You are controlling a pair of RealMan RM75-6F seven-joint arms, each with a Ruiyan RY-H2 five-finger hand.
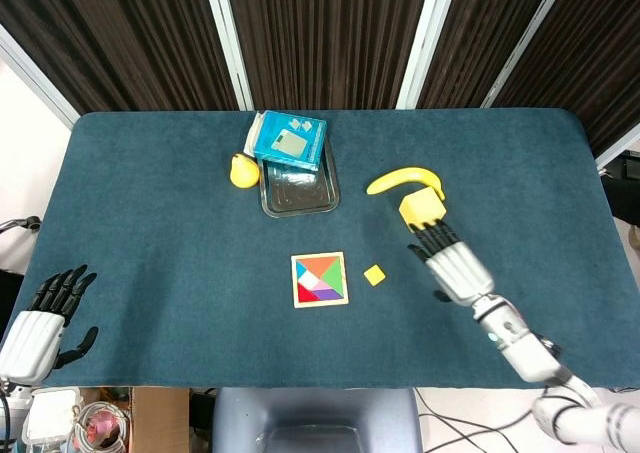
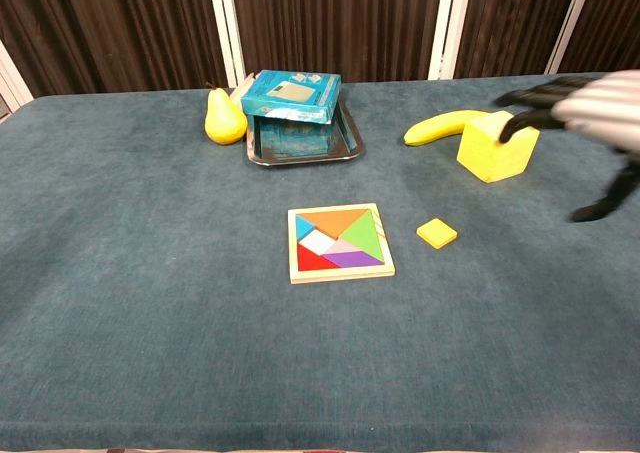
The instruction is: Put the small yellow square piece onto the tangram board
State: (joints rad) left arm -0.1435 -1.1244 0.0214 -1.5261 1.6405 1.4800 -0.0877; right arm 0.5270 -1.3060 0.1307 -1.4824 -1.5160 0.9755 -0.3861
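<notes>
The small yellow square piece (image 1: 374,275) (image 2: 437,233) lies flat on the cloth just right of the tangram board (image 1: 319,279) (image 2: 340,243), a wooden frame filled with coloured pieces. My right hand (image 1: 453,264) (image 2: 585,113) hovers to the right of the piece with its fingers spread and nothing in it. In the head view its fingertips reach toward the yellow cube (image 1: 421,210) (image 2: 496,145). My left hand (image 1: 36,323) rests at the table's near left corner, fingers apart and holding nothing.
A banana (image 1: 403,180) (image 2: 443,127) lies behind the yellow cube. At the back a metal tray (image 1: 298,186) (image 2: 300,143) carries a teal box (image 1: 291,139) (image 2: 291,94), with a yellow pear (image 1: 243,170) (image 2: 225,119) to its left. The dark blue cloth covers the whole table.
</notes>
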